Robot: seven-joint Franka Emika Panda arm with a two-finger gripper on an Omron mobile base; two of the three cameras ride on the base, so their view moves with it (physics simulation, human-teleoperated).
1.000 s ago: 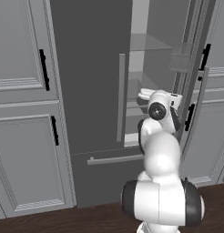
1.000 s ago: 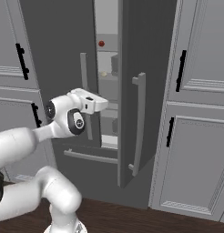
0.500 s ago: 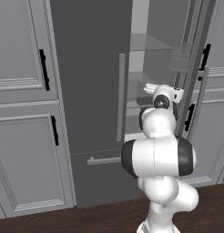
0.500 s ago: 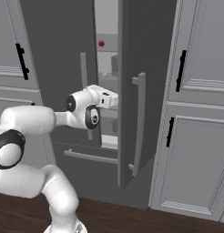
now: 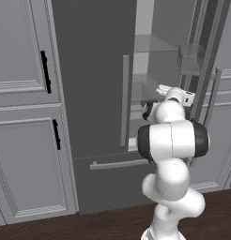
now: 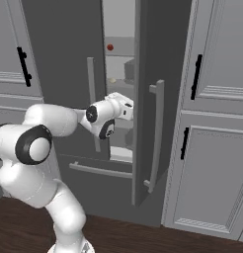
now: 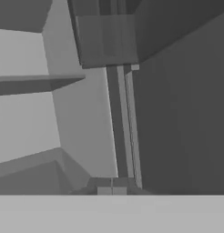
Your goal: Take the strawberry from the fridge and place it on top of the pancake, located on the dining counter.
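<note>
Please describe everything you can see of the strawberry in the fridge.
The tiny red roundish strawberry sits on an upper shelf inside the tall dark grey fridge, seen through the gap left by its partly open right door against the pale back wall. It looks whole and nothing touches it; a small pale yellowish item lies on the shelf below.

No legible txt, labels or nos. on fridge (image 5: pixel 89 93) or cabinets (image 6: pixel 217 123), far as renders show.

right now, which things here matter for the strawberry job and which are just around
Job:
- strawberry, on an upper fridge shelf
- fridge, right door ajar
- fingers, shut, at the door gap

Just around:
- pale item, one shelf lower
- cabinets
</note>
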